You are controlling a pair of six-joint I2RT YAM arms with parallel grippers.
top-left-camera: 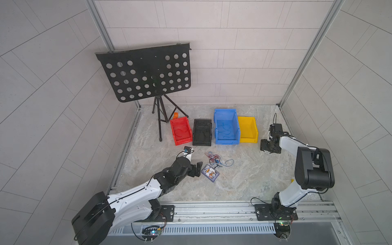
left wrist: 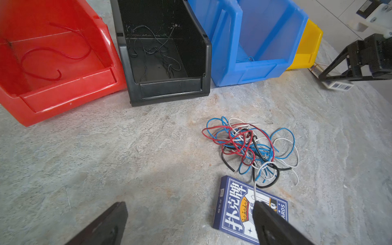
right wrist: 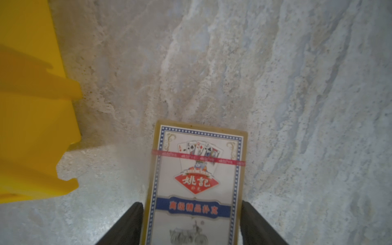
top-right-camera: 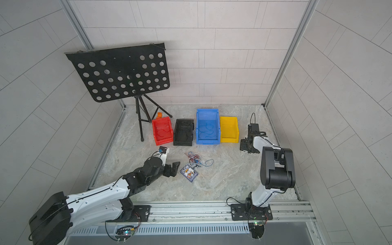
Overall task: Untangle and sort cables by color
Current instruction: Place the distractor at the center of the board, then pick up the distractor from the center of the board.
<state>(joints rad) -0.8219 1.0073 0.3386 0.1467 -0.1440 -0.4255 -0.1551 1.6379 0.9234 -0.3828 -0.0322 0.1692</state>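
Note:
The cables (left wrist: 250, 148) lie in a tangle of red, blue, black and white wires mid-table, shown in both top views (top-left-camera: 218, 161) (top-right-camera: 198, 160). My left gripper (left wrist: 189, 205) is open just short of the tangle, low over the table; one finger hangs over a blue card box (left wrist: 237, 207) that a white wire crosses. My right gripper (right wrist: 191, 204) stands open at the right beside the yellow bin (right wrist: 31, 106). Its fingers closely flank a white card box (right wrist: 199, 169) lying on the table.
Red (left wrist: 63, 99), black (left wrist: 169, 89) and blue (left wrist: 254, 72) bins stand in a row behind the tangle, each holding wires of its own colour. A music stand (top-left-camera: 146, 74) on a tripod stands at the back left, with a small orange object (top-left-camera: 176, 115) beside it.

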